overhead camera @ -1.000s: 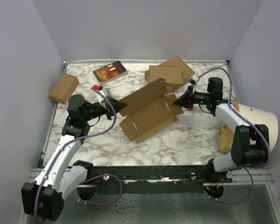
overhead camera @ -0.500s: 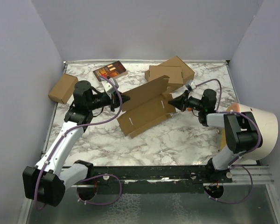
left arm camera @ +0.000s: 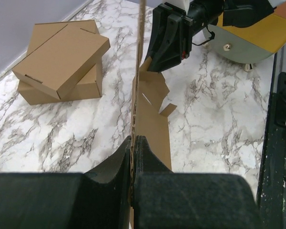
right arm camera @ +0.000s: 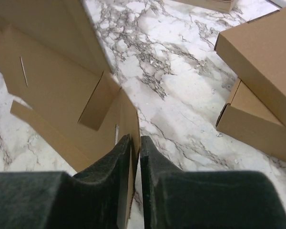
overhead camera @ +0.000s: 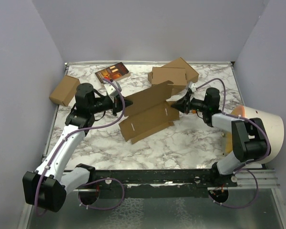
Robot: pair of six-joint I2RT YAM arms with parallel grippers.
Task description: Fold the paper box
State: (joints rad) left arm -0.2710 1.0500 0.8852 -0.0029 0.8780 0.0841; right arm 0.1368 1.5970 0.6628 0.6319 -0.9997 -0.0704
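1 paper box (overhead camera: 148, 113) | left gripper (overhead camera: 127, 102) pinches it tight | right gripper (overhead camera: 173, 107) at its flap, can't tell if gripping | 2 stacked boxes (overhead camera: 174, 74)

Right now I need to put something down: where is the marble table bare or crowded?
Bare: the near strip of white marble table between the flat brown cardboard sheet and the black rail. Crowded: the middle around that sheet, and the far right by two stacked brown boxes.

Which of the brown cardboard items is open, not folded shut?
The paper box, the slitted sheet mid-table; the stacked pair and small carton are closed.
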